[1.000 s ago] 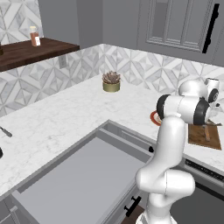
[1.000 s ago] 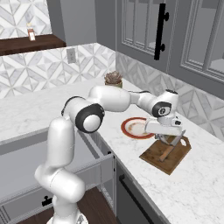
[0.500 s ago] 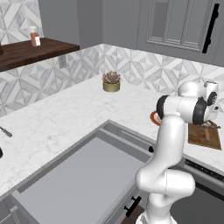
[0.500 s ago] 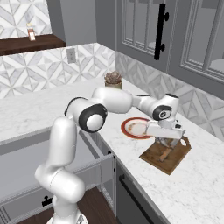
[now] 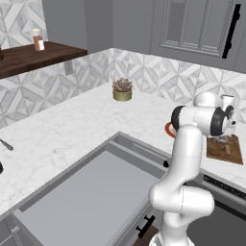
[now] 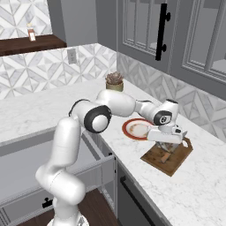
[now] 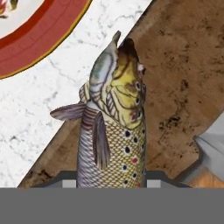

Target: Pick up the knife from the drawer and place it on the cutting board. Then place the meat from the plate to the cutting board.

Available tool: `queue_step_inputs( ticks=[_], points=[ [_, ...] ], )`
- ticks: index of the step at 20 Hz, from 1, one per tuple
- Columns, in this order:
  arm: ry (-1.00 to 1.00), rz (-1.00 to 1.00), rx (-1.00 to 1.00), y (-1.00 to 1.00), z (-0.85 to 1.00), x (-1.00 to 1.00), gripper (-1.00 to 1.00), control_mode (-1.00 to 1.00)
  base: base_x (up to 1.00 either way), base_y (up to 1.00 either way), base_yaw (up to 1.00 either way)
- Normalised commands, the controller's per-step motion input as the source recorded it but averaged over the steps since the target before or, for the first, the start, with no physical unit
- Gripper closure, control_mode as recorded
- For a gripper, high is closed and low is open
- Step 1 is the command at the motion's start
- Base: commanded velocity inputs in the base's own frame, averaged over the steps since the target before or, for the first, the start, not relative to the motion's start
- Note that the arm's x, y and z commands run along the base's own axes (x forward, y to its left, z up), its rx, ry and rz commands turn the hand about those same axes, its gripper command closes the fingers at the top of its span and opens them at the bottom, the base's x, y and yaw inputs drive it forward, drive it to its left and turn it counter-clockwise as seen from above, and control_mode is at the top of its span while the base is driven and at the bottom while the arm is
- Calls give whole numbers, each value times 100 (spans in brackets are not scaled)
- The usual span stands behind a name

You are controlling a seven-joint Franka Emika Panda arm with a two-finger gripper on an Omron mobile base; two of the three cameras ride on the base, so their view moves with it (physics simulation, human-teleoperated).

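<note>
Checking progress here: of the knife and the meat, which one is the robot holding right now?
The meat, the spotted fish, hangs gripped above the cutting board; the knife lies free on that board beside it.

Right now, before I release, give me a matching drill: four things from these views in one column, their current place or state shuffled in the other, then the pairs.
Things:
1. meat
2. knife
3. plate
4. drawer

Places or states:
A. pulled open, flat grey inside
B. lying on the cutting board, blade in the hand view's lower right
C. held in the gripper over the board's edge
D. on the marble counter beside the board, red-orange rim

Pairs: 1-C, 2-B, 3-D, 4-A
</note>
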Motion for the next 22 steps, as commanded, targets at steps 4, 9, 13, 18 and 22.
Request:
queue_step_inputs(
  ticks=[4,9,13,18,22],
  points=[
    [0,0,0,0,-20,6,100,-100,0,0,0],
    [0,0,0,0,-21,2,-100,-100,0,0,0],
    [0,0,0,0,-2,-3,-100,-100,0,0,0],
    [0,0,0,-2,15,-37,-100,-100,0,0,0],
    [-2,0,0,5,36,-51,-100,-100,0,0,0]
  ],
)
